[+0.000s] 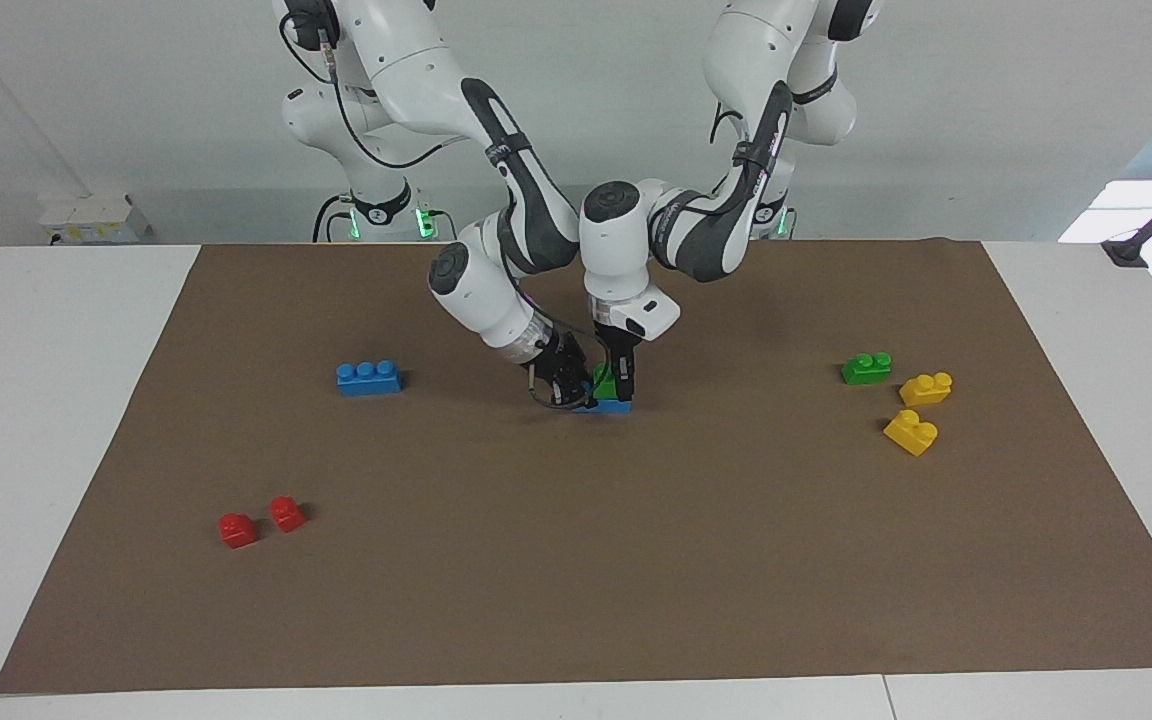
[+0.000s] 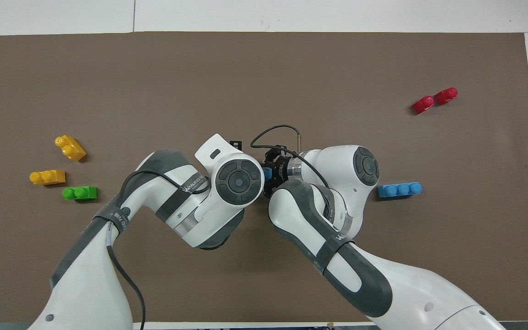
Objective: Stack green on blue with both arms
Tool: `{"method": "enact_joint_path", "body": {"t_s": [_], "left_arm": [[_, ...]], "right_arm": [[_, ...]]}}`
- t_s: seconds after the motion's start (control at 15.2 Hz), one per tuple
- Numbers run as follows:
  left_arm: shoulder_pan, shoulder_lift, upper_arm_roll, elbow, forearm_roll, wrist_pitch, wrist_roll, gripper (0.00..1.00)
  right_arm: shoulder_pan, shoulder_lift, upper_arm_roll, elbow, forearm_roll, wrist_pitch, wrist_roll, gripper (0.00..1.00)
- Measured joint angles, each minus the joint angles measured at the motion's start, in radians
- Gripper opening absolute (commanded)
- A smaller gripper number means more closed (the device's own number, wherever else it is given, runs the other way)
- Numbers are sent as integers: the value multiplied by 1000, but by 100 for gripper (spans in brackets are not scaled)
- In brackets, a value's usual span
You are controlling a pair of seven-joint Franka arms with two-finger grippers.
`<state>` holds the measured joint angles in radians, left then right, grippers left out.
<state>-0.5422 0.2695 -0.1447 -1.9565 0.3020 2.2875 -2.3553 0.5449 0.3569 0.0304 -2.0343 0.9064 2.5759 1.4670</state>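
Left gripper (image 1: 620, 392) and right gripper (image 1: 576, 392) flank the stacked green brick (image 1: 604, 380) (finger spread unclear)

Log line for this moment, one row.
stage: green brick seated on blue brick, mid-mat | left gripper: at green brick | right gripper: at blue brick

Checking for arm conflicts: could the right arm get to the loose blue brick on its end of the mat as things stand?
Probably yes. The loose blue brick lies alone on the brown mat toward the right arm's end, nothing beside it. The right end effector is low at the blue brick under the green brick mid-mat.
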Motion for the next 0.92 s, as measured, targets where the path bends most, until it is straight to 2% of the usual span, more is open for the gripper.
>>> {"method": "enact_joint_path", "body": {"t_s": [0.33,0.59,0.79,0.92], "left_arm": [[26,-84,0,5,-5,-87,43,100],[54,-157,2,15,-98,-180,201,100],[130,-232,7,35,-140,-253,389,100],[196,-280,11,40,-177,-270,520,100]], "right_arm": [[1,0,0,-1,0,0,-1,85],[-7,-3,-5,3,0,-9,-1,88],[-75,-39,-14,15,-17,-121,-10,96],[-158,-87,-16,31,-88,-239,-21,100]]}}
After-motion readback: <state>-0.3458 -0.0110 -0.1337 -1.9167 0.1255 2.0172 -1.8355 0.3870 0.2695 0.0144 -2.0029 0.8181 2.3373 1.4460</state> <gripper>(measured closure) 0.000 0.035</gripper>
